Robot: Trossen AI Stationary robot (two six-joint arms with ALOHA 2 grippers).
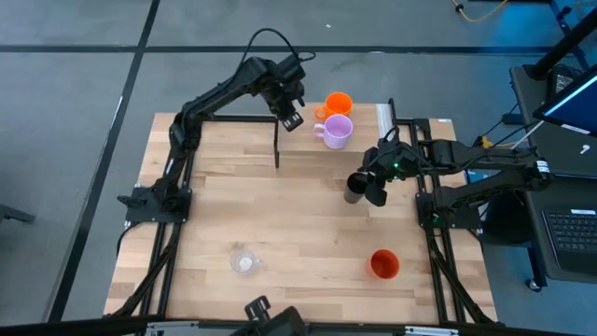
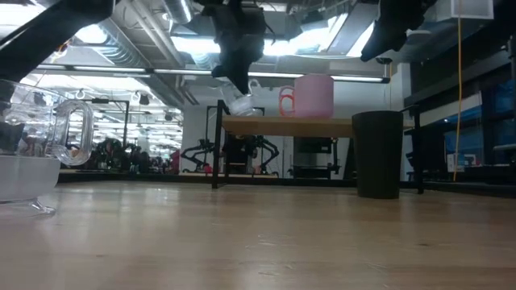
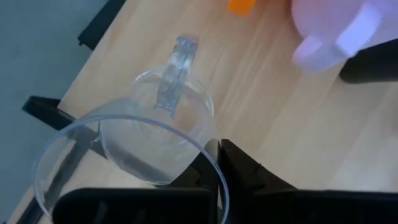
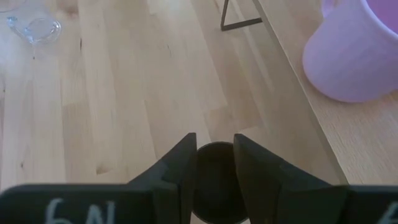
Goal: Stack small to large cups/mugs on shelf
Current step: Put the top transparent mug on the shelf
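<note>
The shelf [image 1: 308, 154] stands at the table's far side and shows edge-on in the low view [image 2: 286, 125]. On it stand an orange mug [image 1: 338, 102] and a lilac mug [image 1: 337, 132]. My left gripper [image 1: 291, 119] holds a clear handled mug [image 3: 149, 124] tilted just above the shelf's left end [image 2: 242, 103]. My right gripper [image 1: 375, 187] hangs above the black cup [image 1: 354, 189], which stands on the table [image 2: 377, 153] by the shelf's near edge. Its fingers [image 4: 186, 168] are slightly apart and touch nothing. A second clear mug [image 1: 244, 262] and a red-orange cup [image 1: 384, 264] stand on the near part of the table. My left gripper pinches the clear mug's wall at the rim [image 3: 213, 177], one finger inside and one outside, on the side opposite the handle [image 3: 177, 68]. The fingers come from above, slanting down. The mug hangs tilted below them, clear of the shelf.
The shelf's black posts [image 1: 277, 147] stand at both its ends, and a white strip [image 1: 384, 116] lies at its far right. The second clear mug stands close to the low camera [image 2: 32, 161]. Bare tabletop lies between it and the shelf.
</note>
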